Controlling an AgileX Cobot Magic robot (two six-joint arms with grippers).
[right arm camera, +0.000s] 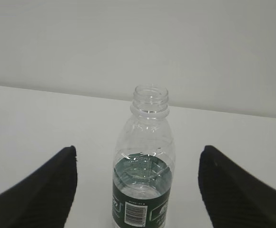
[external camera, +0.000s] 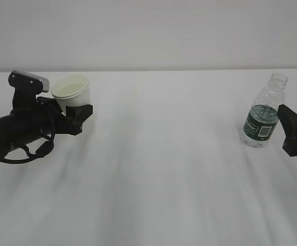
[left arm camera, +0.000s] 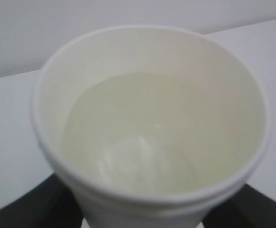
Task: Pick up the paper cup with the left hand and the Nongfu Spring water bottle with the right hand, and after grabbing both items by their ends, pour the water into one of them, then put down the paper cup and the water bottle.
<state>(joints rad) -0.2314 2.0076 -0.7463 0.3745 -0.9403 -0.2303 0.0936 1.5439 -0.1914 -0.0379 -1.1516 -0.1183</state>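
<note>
My left gripper (external camera: 78,114) is shut on the lower part of the white paper cup (external camera: 71,90), whose base is hidden behind the fingers (external camera: 81,111). In the left wrist view the cup (left arm camera: 57,95) fills the frame and holds clear water (left arm camera: 147,118), with the gripper (left arm camera: 142,216) low around it. The capless Nongfu Spring water bottle (external camera: 263,114) stands upright on the table at the right, a little water (right arm camera: 140,178) in it at the level of the green label. My right gripper (right arm camera: 139,152) is open, with the bottle (right arm camera: 147,137) between its fingers (right arm camera: 57,183) and touching neither.
A white table (external camera: 164,169) runs from side to side, with a pale wall (external camera: 148,31) behind it. The right gripper (external camera: 288,123) enters at the right edge just beside the bottle.
</note>
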